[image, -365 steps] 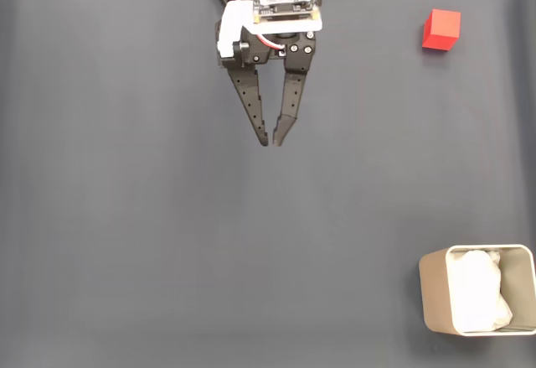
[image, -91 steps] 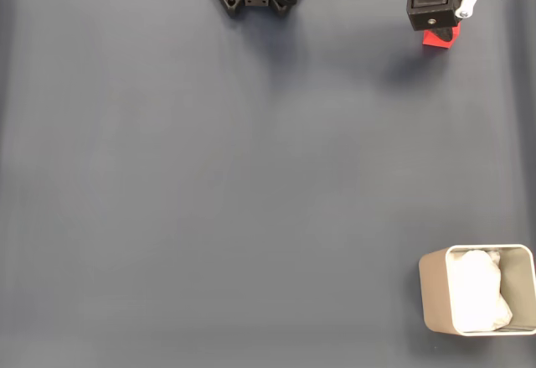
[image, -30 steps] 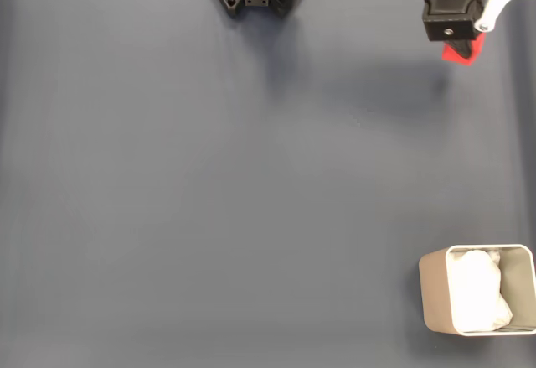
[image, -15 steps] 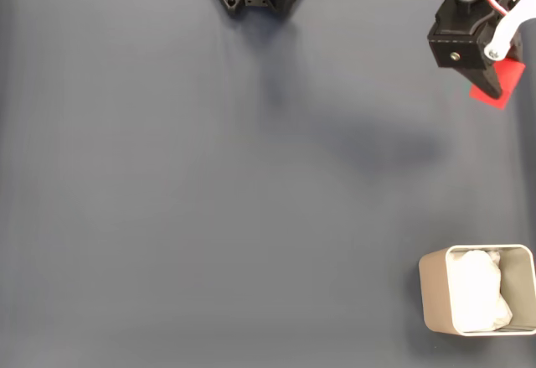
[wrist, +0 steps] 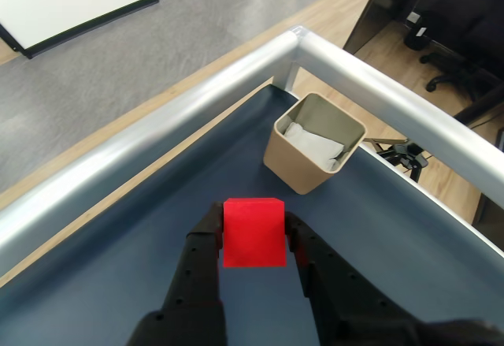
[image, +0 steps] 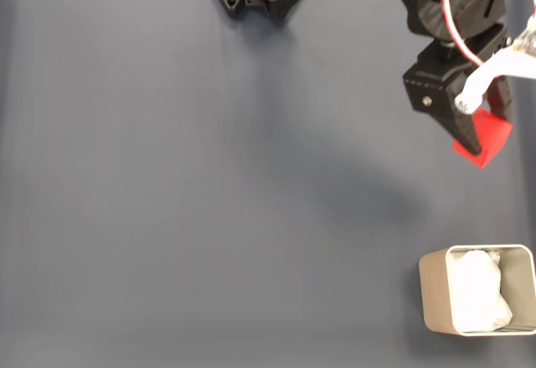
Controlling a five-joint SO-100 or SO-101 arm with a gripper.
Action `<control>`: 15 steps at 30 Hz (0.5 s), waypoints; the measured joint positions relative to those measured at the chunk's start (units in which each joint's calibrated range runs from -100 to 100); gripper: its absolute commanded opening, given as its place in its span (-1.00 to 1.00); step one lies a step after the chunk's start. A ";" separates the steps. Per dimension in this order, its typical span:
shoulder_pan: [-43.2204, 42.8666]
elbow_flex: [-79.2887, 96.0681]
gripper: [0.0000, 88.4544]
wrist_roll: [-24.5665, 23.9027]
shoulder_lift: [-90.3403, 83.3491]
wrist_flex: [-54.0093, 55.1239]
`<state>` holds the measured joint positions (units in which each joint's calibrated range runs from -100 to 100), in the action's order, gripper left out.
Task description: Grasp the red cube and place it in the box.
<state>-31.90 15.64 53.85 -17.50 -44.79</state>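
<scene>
While the gripper (image: 483, 137) clamps the cube (image: 485, 139) in the fixed view, the cube hangs turned corner-down at the right, well above the box (image: 436, 291), which holds white lining (image: 477, 291). Half a second ago the cube was higher and nearer the right edge. Seen from the wrist, the cube (wrist: 253, 232) sits square between black fingers (wrist: 204, 245), the box (wrist: 298, 159) beyond it by the rail (wrist: 370, 74).

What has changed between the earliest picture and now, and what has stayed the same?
The gripper went from the top middle of the fixed view to the red cube at upper right, closed on it, and now carries it down the right side toward the box. The box stayed in the lower right corner on the dark mat.
</scene>
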 measured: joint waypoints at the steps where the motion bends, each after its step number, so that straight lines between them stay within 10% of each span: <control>1: 0.59 -0.99 -0.88 -0.15 0.87 0.00; 15: 6.08 -17.63 -0.88 -0.59 14.42 0.48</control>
<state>-25.82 -1.99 53.26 -3.08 -44.31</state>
